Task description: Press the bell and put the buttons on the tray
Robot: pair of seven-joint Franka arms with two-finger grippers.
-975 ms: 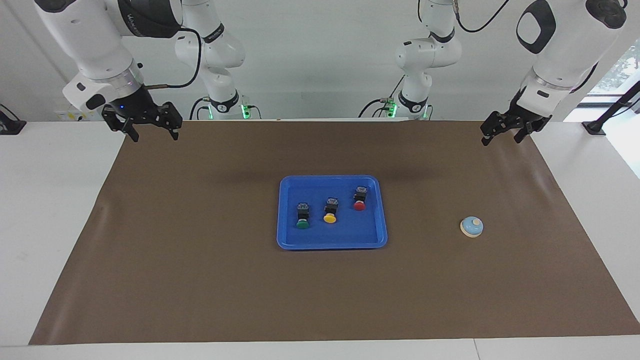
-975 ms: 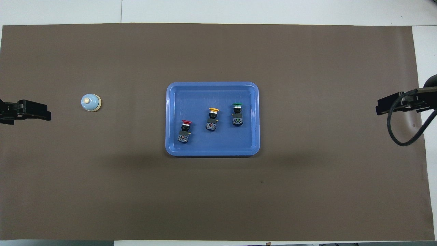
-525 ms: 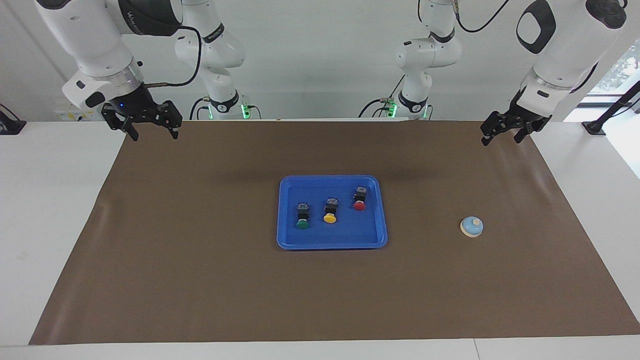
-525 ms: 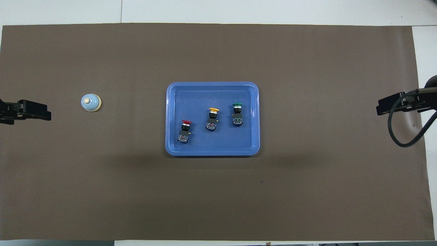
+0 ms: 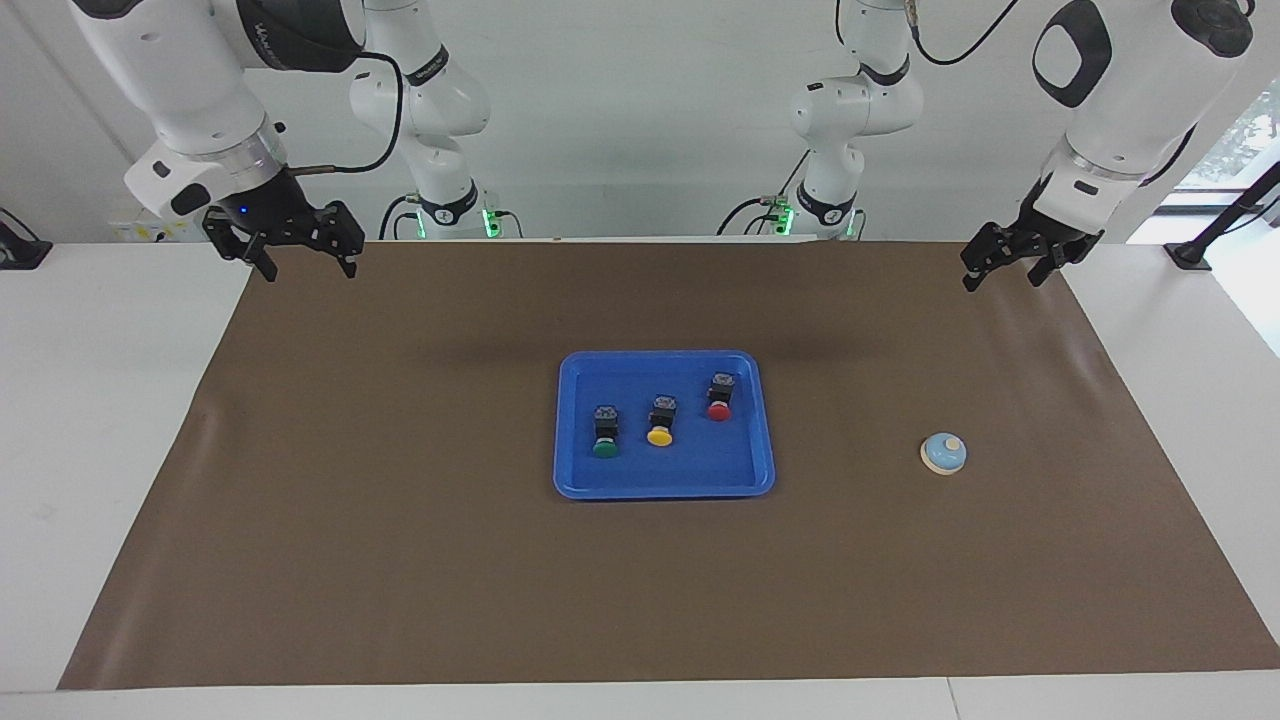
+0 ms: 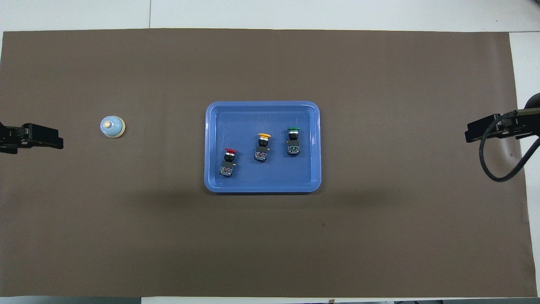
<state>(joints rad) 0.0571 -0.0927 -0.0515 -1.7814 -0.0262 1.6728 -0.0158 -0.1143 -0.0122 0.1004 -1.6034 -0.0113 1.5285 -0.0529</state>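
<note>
Bell [image 5: 943, 454]: light-blue dome with cream knob, on the brown mat [image 5: 400, 560] toward the left arm's end.
Left gripper [image 5: 1010, 268]: jaws spread, empty, over the middle of the mat's short edge.
Right gripper [image 5: 300, 258]: jaws spread, empty, over the middle of the mat's other short edge.
Tray [image 5: 740, 480]: blue, mid-mat, holding the green button [image 5: 605, 432], yellow button [image 5: 661, 421] and red button [image 5: 720, 397].

Bare brown mat [image 5: 400, 560] rings the blue tray [image 5: 570, 480]; the only obstacle on it is the bell [image 5: 943, 454], well apart toward the left arm's end.
</note>
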